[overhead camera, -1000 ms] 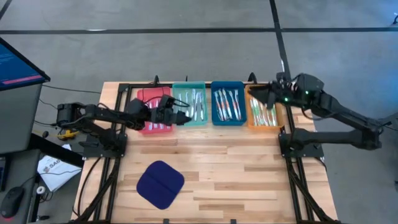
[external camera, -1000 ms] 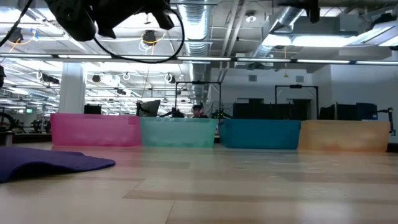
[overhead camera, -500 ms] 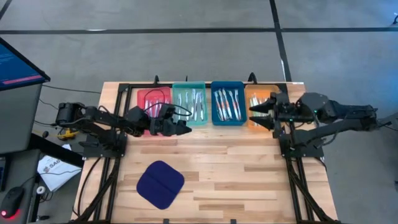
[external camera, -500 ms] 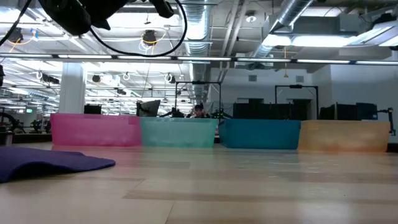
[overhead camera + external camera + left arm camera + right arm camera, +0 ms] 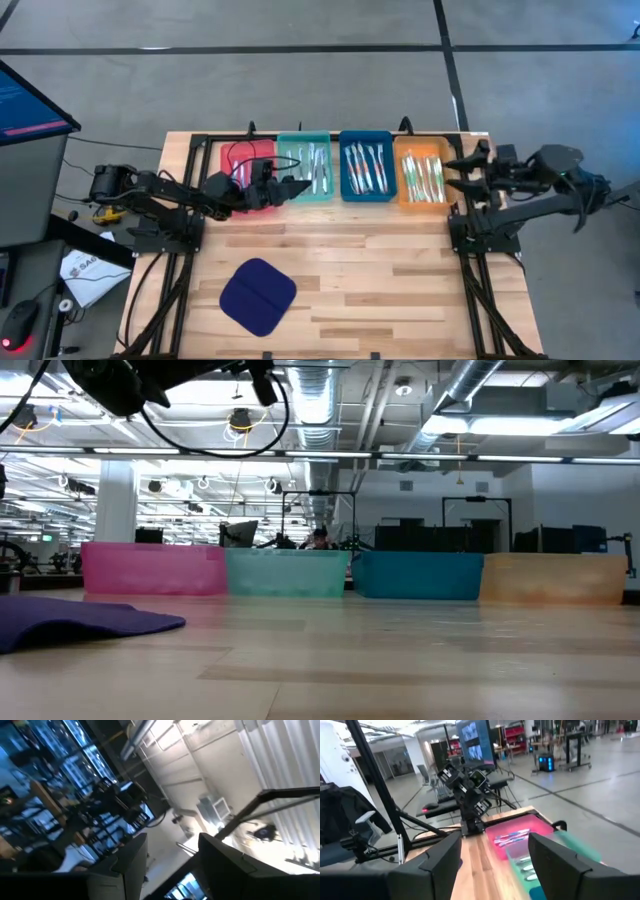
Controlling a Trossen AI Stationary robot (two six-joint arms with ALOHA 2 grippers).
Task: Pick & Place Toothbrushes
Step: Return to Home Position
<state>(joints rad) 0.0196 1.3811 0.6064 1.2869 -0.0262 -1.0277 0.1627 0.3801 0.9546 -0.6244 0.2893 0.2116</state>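
Presently, in the high view, four trays stand side by side along the 12 o'clock edge of the table (image 5: 380,270). From 9 toward 3 o'clock they are the red tray (image 5: 232,155), teal tray (image 5: 290,160), blue tray (image 5: 348,185) and orange tray (image 5: 404,190).

Toothbrushes (image 5: 365,168): all those seen lie inside the trays, lengthwise along the 12-to-6 line. Clusters show plainly in the teal, blue and orange trays. The left arm (image 5: 180,192) covers much of the red tray from above, but the right wrist view shows a few brushes lying in it.

Left gripper (image 5: 297,184): it hangs over the seam between the red and teal trays, tips pointing toward 3 o'clock. The low view places this arm at the top of the picture, well above the tray walls. In the left wrist view its fingers (image 5: 125,865) stand clearly apart with only ceiling between them. The pincer is spread, holds nothing and touches nothing.

Right gripper (image 5: 455,172): it sits at the orange tray's 3 o'clock rim, tips pointing toward 9 o'clock. From above the two prongs splay wide. In the right wrist view its fingers (image 5: 432,867) are parted, with the table and the far trays showing through the gap. The pincer is wide apart, carries nothing, and no contact with the tray can be seen.

Cloth pad (image 5: 258,296): dark blue, flat on the table toward 7 o'clock, well apart from the trays and both grippers.
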